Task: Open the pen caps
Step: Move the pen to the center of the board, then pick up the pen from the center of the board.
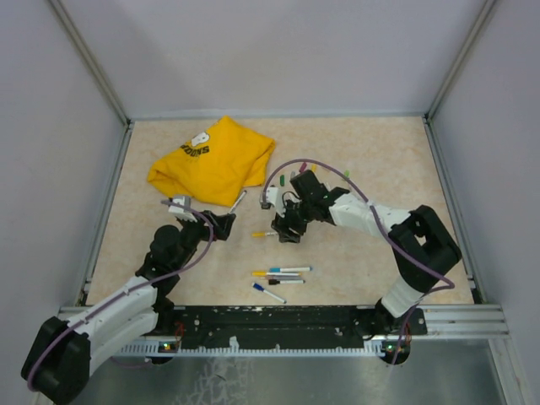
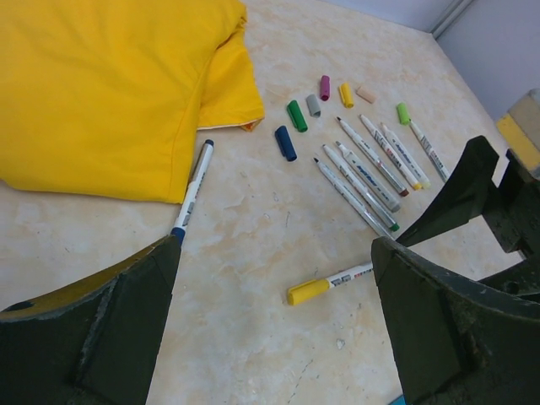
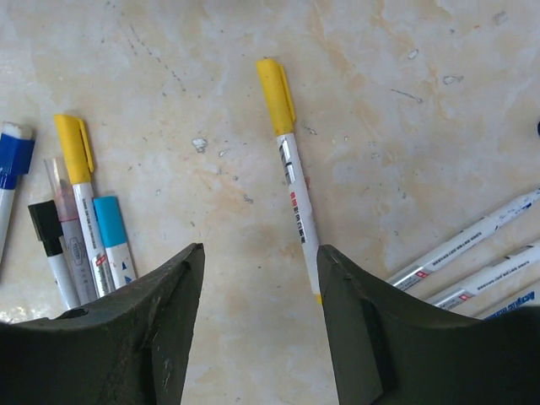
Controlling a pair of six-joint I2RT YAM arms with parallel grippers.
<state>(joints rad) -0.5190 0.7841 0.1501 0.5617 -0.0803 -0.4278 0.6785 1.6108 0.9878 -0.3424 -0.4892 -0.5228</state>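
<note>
A yellow-capped pen [image 3: 292, 173] lies flat on the table, cap on, its tail end by the inner edge of one finger of my right gripper [image 3: 261, 278], which stands open and grips nothing. In the top view this pen [image 1: 263, 234] lies between my right gripper [image 1: 286, 231] and my left gripper [image 1: 223, 226]. My left gripper [image 2: 274, 337] is wide open and empty, with the same pen [image 2: 329, 284] just ahead of it. Several loose pen caps [image 2: 296, 116] in blue, green, grey, purple and yellow lie beyond, beside several uncapped pens [image 2: 371, 169].
A yellow T-shirt [image 1: 213, 159] lies at the back left, with a blue-ended pen [image 2: 192, 192] along its edge. Several capped pens [image 1: 280, 278] lie near the front; the right wrist view shows these capped pens [image 3: 76, 160] at its left. Grey walls enclose the table.
</note>
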